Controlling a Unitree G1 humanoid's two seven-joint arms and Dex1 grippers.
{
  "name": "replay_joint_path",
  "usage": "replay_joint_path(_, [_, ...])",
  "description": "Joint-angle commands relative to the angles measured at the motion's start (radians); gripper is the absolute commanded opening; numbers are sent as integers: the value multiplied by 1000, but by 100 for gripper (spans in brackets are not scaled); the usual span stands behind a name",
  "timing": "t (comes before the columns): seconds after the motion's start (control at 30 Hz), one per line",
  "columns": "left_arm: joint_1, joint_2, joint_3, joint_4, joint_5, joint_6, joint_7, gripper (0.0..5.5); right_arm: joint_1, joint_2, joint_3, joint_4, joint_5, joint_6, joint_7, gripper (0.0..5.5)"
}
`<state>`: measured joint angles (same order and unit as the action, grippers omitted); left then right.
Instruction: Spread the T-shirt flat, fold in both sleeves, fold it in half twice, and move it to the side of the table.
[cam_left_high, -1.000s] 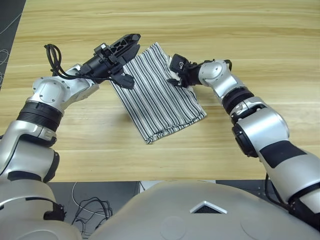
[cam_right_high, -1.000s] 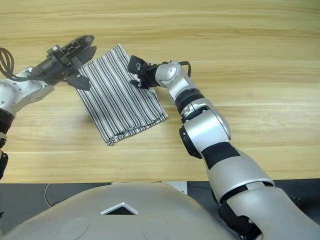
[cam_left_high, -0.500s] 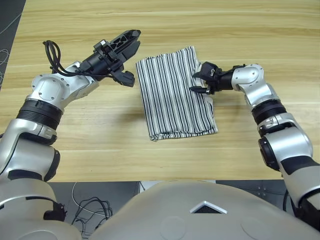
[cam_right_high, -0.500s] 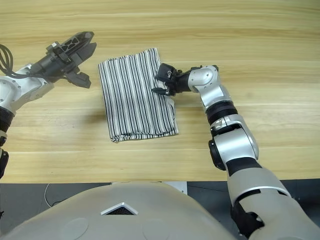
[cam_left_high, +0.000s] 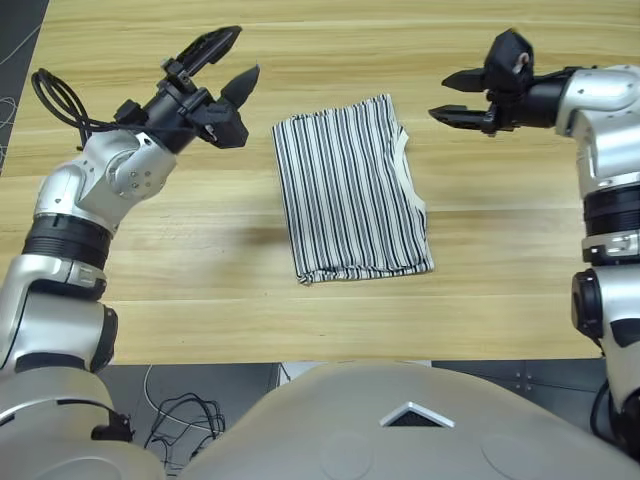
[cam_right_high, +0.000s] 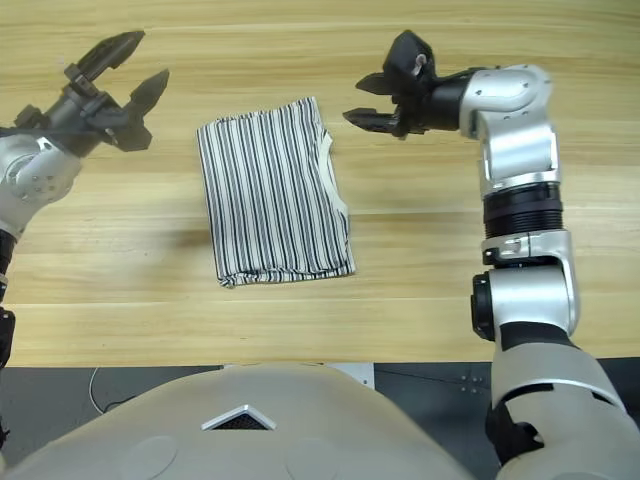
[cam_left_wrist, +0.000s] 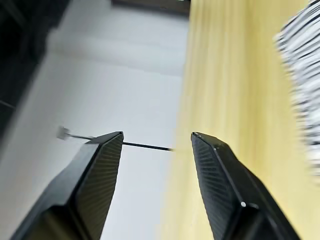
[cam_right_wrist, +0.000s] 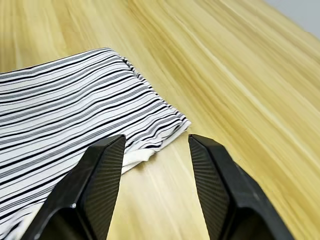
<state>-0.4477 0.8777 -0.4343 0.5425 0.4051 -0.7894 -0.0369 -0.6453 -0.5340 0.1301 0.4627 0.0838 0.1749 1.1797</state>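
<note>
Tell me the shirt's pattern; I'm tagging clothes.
Black and white stripes on the shirt, clearest in the left eye view.

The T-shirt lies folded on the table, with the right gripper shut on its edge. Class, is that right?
No. The right gripper is open and clear of the T-shirt, as the right eye view shows. The T-shirt does lie folded on the table.

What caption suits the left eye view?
Folded striped T-shirt lies on the table between the open left gripper and open right gripper.

left gripper (cam_left_high: 232, 62) raised, fingers spread, right gripper (cam_left_high: 454, 96) raised, fingers spread, arms wide apart
</note>
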Motion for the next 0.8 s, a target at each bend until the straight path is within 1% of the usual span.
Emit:
replay_joint_path(0.03, [213, 131, -42, -176, -121, 37, -319, 309, 148, -157, 61, 22, -107, -451, 81, 283])
replay_joint_path(0.07, [266, 162, -53, -225, -130, 59, -385, 319, 193, -202, 118, 29, -195, -632, 60, 294])
replay_joint_path(0.13, [362, 209, -55, -320, -138, 111, -471, 346, 226, -242, 193, 75, -307, -883, 28, 328])
replay_joint_path(0.23, [452, 252, -31, -430, -147, 171, -541, 397, 243, -241, 223, 101, -311, -1050, 37, 387])
replay_joint_path(0.33, [519, 298, 14, -514, -144, 221, -583, 433, 245, -265, 251, 114, -354, -1203, 3, 432])
replay_joint_path(0.37, [547, 318, 30, -548, -137, 239, -589, 442, 239, -270, 263, 124, -373, -1257, -9, 438])
replay_joint_path(0.47, [630, 347, 73, -656, -122, 294, -618, 448, 230, -269, 298, 166, -411, -1372, -67, 438])
replay_joint_path(0.57, [678, 340, 100, -739, -117, 332, -648, 448, 230, -246, 329, 188, -431, -1451, -135, 438])
replay_joint_path(0.7, [659, 292, 111, -761, -94, 351, -669, 448, 226, -208, 341, 209, -523, -1528, -247, 438])
replay_joint_path(0.8, [638, 264, 113, -749, -69, 337, -681, 448, 223, -186, 356, 230, -577, -1549, -318, 438])
